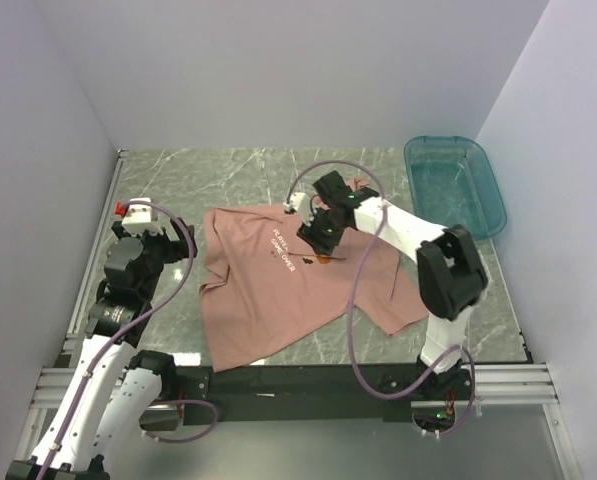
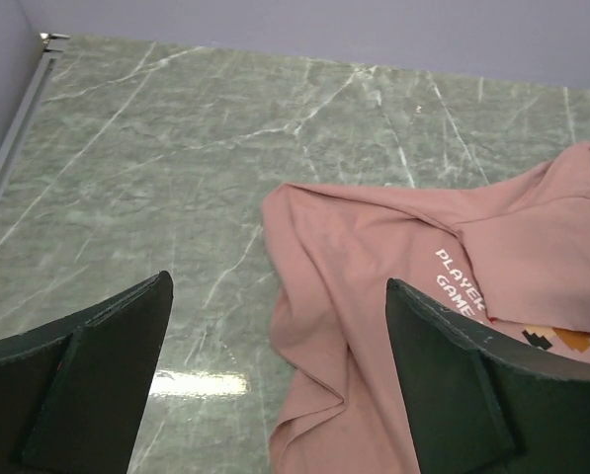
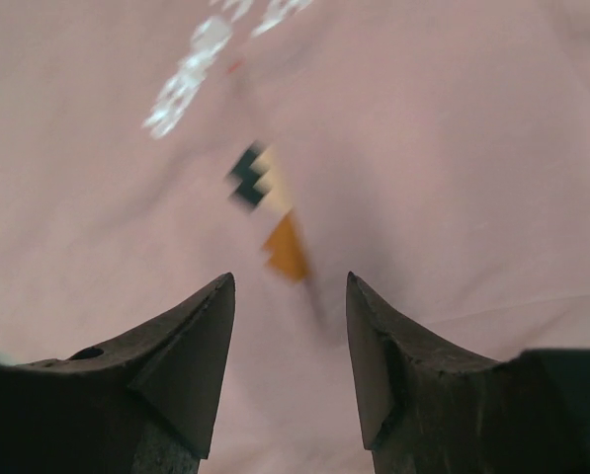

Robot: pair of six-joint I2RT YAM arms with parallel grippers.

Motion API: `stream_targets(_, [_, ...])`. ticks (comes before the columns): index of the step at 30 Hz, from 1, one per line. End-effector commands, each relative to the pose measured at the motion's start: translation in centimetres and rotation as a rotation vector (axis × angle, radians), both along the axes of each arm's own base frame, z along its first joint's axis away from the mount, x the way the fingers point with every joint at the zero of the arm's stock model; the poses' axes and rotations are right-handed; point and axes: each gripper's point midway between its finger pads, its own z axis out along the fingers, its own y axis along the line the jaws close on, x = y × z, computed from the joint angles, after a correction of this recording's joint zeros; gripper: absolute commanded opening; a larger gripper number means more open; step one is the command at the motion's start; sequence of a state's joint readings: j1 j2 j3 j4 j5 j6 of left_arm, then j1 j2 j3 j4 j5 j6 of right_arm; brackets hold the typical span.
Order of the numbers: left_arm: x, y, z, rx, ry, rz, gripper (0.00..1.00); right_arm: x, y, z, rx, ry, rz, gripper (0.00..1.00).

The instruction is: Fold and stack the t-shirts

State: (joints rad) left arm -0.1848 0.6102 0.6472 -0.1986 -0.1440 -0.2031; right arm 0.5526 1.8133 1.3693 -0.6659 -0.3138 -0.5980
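The t-shirt (image 1: 268, 300) lies rumpled mid-counter (image 1: 178, 170), long axis roughly 1 to 7 o'clock. The right pincer (image 3: 290, 281), part open and empty, hangs directly over the chest print (image 3: 275, 217). The left pincer (image 2: 280, 286), wide open and empty, stands at the shirt's 9 o'clock.

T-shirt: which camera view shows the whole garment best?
Top external: nearly the whole t-shirt shows, both sleeves and hem. Left wrist catches only one side with some white text; right wrist gives a blurred close-up of the chest print.
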Motion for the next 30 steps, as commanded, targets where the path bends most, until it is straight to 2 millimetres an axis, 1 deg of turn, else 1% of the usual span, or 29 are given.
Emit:
stream_targets(1, [-0.2,1.2,1.6,0.026,-0.069,0.055,0.94,4.8,1.0,0.4,-0.082,-0.158,-0.118,0.56])
stream_targets(2, [0.0,1.3,1.4,0.03,-0.063,0.062,0.94,5.3,1.2,0.4,-0.087,-0.162,-0.123,0.56])
stream_targets(3, [0.0,1.3,1.3,0.025,-0.054,0.066,0.94,5.3,1.1,-0.6,-0.11,-0.141,-0.125,0.56])
stream_targets(5, [0.2,0.9,1.1,0.023,-0.043,0.043,0.92,5.4,0.6,-1.2,-0.139,-0.142,-0.127,0.55])
stream_targets(11, [0.3,0.2,1.3,0.017,-0.048,0.008,0.91,3.9,-0.5,-2.8,-0.184,-0.105,-0.075,0.55])
stream_targets(14, [0.3,0.0,1.3,0.014,-0.047,-0.005,0.91,3.7,-0.4,-3.7,-0.195,-0.082,-0.067,0.55])
stream_targets(15, [0.3,-0.1,1.3,0.011,-0.048,-0.008,0.91,3.5,-0.5,-4.3,-0.203,-0.062,-0.064,0.55])
stream_targets(17, [0.2,-0.1,1.4,0.011,-0.051,-0.009,0.91,3.6,-0.4,-4.5,-0.204,-0.056,-0.069,0.54])
stream_targets(23, [0.2,-0.2,1.4,0.009,-0.052,-0.016,0.91,3.2,-0.6,-5.4,-0.218,-0.032,-0.065,0.52])
stream_targets(26, [0.3,-0.3,1.3,0.01,-0.048,-0.02,0.91,3.3,-0.7,-5.6,-0.225,-0.034,-0.071,0.49])
stream_targets(27, [0.2,-0.3,1.4,0.009,-0.049,-0.022,0.91,3.2,-0.9,-6.0,-0.236,-0.023,-0.071,0.44])
stream_targets(29, [0.3,-0.3,1.3,0.01,-0.048,-0.02,0.91,3.2,-0.8,-6.2,-0.239,-0.016,-0.071,0.4])
stream_targets(30, [0.3,-0.3,1.4,0.009,-0.049,-0.02,0.91,3.2,-0.9,-6.3,-0.245,-0.012,-0.071,0.36])
